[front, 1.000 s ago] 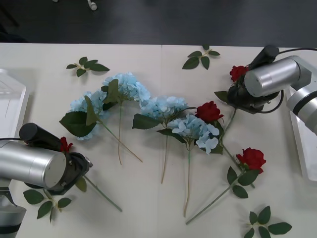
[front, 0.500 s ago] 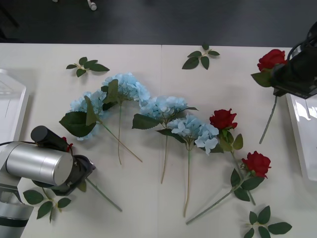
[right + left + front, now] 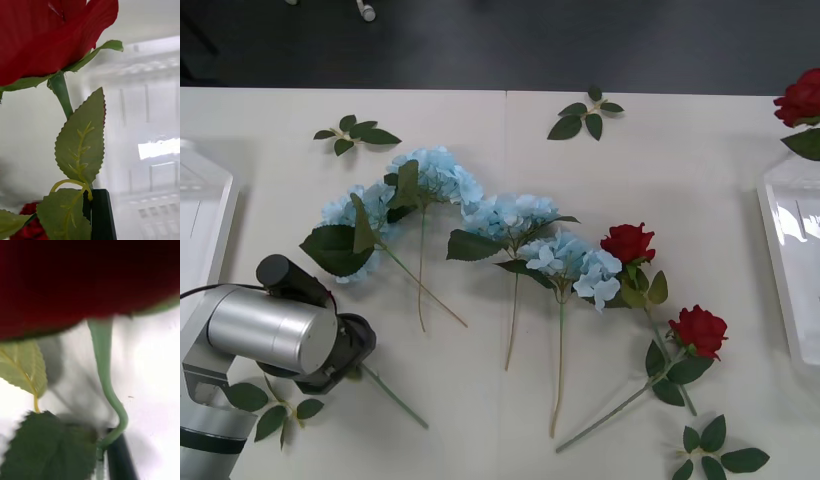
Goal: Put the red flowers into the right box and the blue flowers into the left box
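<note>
Dark-red rose (image 3: 45,33) on green stem, above white right box (image 3: 150,123)

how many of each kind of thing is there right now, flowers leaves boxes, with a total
red roses: 4 (3 in the front view, 1 more close up in the left wrist view)
blue hydrangeas: 4
leaf sprigs: 4
white boxes: 2
total: 14
</note>
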You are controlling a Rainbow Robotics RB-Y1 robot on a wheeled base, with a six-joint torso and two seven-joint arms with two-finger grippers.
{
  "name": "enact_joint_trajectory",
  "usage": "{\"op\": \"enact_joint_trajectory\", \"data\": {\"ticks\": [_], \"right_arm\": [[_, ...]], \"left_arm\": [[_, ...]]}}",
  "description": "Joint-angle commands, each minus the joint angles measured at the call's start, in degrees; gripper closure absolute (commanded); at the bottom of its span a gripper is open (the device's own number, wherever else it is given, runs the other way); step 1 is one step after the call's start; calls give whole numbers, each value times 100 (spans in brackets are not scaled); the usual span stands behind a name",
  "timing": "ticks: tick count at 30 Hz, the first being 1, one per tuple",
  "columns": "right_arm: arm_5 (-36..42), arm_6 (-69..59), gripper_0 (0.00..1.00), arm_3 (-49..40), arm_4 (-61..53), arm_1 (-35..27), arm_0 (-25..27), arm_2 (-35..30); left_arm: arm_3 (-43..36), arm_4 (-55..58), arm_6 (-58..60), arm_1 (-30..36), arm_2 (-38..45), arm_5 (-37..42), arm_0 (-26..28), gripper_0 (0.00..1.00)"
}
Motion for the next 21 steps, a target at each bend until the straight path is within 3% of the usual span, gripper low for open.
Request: {"op": "enact_joint_trajectory", "data": {"ticks": [1, 9, 21], "right_arm": [[140, 902, 100, 303, 44, -470, 135, -17], [17, 1772, 100, 1225, 62, -505, 531, -201], [-598, 1939, 100, 1568, 422, -153, 812, -219]], "left_arm": [[-53, 51, -47, 78, 2, -4, -96, 100], [-475, 174, -126, 271, 46, -4, -87, 100], [-1907, 472, -258, 851, 450, 13, 88, 100]]}}
